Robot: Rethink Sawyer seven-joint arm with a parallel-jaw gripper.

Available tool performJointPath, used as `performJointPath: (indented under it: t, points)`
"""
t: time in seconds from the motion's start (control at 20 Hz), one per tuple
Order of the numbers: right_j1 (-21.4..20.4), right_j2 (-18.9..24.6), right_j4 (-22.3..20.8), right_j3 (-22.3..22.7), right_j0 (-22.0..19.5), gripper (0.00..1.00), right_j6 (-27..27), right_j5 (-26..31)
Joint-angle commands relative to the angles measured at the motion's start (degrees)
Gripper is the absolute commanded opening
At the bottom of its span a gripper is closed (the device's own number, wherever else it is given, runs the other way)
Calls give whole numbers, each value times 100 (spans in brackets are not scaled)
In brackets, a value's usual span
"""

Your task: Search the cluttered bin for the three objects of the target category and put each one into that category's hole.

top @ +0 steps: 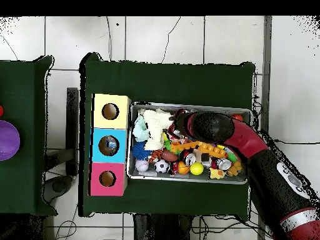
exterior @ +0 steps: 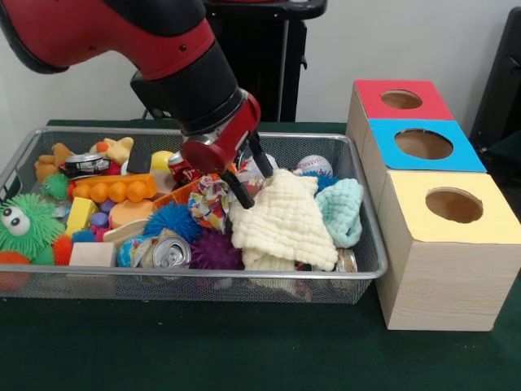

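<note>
The wire mesh bin (exterior: 244,275) is full of toys and cloths; it also shows in the overhead view (top: 187,180). My gripper (exterior: 260,189) is low in the bin's middle, tilted. Its black fingers (exterior: 240,189) are spread open, empty, over the edge of a cream cloth (exterior: 285,220) and beside a patterned cloth (exterior: 209,201). From above, the gripper (top: 175,127) is near the bin's left half. No pale blue transparent bottle shows in the bin. The blue-panelled hole (exterior: 423,144) is in the middle box to the right of the bin; from above, the hole (top: 109,145) shows something pale inside.
A mint cloth (exterior: 342,210) lies beside the cream one. A silver can (exterior: 171,254), purple spiky ball (exterior: 213,251), blue spiky ball (exterior: 172,218), orange toy (exterior: 114,190) and green furry toy (exterior: 24,224) fill the left. Red-panelled hole (exterior: 401,99) and yellow-panelled hole (exterior: 453,204) flank the blue one.
</note>
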Motion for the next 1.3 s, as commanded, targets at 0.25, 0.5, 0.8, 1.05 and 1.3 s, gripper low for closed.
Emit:
performJointPath:
  t: [0.25, 0.5, 0.8, 1.05, 1.3]
  points:
    - [-607, -1435, -1491, -1093, 256, 100, -31, 1937]
    - [-597, -1545, -2206, -1631, 276, 100, -312, 2331]
    - [-357, -1239, -2367, -1862, 211, 100, -401, 2324]
    - [-231, -943, -2390, -1966, 87, 100, -877, 2276]
    - [-103, -861, -2384, -2052, 54, 100, -963, 2141]
